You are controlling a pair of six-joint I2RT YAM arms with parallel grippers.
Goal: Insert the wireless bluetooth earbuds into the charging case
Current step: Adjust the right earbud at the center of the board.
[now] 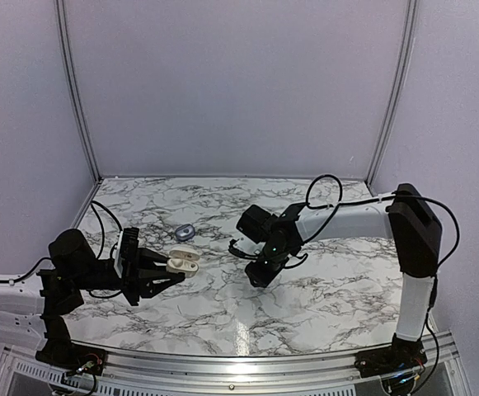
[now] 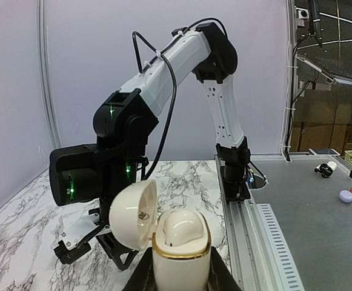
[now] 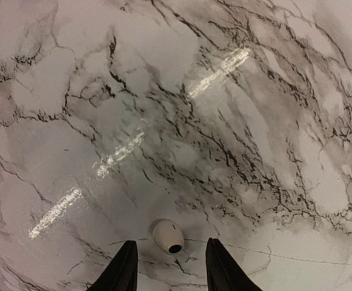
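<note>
The charging case (image 2: 180,257) is a cream-white clamshell with a gold rim, not lavender. It stands upright in my left gripper (image 2: 182,280), which is shut on its base. Its lid (image 2: 133,215) hangs open to the left. One whitish earbud (image 2: 182,229) sits in the case. In the top view the case (image 1: 185,261) is held above the table's left side by the left gripper (image 1: 166,269). A second earbud (image 3: 167,236) lies on the marble. My right gripper (image 3: 171,268) is open just above it, a finger on either side. In the top view the right gripper (image 1: 260,276) points down near the table's middle and hides that earbud.
A small oval grey-blue object (image 1: 184,233) lies on the marble table (image 1: 321,289) behind the held case. The right arm (image 2: 163,73) fills the middle of the left wrist view. Grey panel walls (image 1: 239,82) enclose the back and sides.
</note>
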